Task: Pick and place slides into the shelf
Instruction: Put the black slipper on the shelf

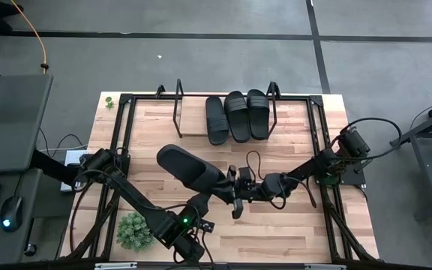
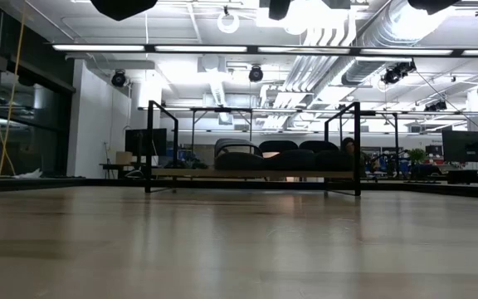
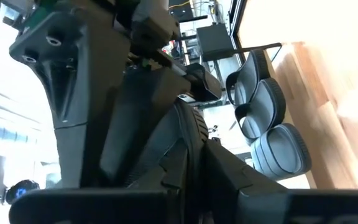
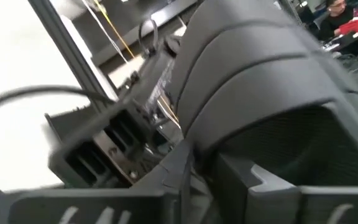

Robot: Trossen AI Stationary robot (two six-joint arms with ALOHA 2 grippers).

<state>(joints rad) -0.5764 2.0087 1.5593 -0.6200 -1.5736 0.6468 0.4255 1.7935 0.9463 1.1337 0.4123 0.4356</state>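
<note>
Above mid-table we hold the fourth black ribbed-strap slide [image 1: 188, 166] in our closed left gripper [image 1: 210, 190]; our right gripper [image 1: 247, 187] touches it, grip unclear. Next: carry to the wooden wire-framed shelf [image 1: 190, 120] beside three shelved slides [image 1: 236, 115].

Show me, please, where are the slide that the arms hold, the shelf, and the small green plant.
held slide [image 1: 188, 166]: high view, on its sole, above the table middle.
shelf [image 1: 191, 120]: high view, on a bare part of its wooden board.
green plant [image 1: 134, 230]: high view, on its leaves, near the left arm.
</note>
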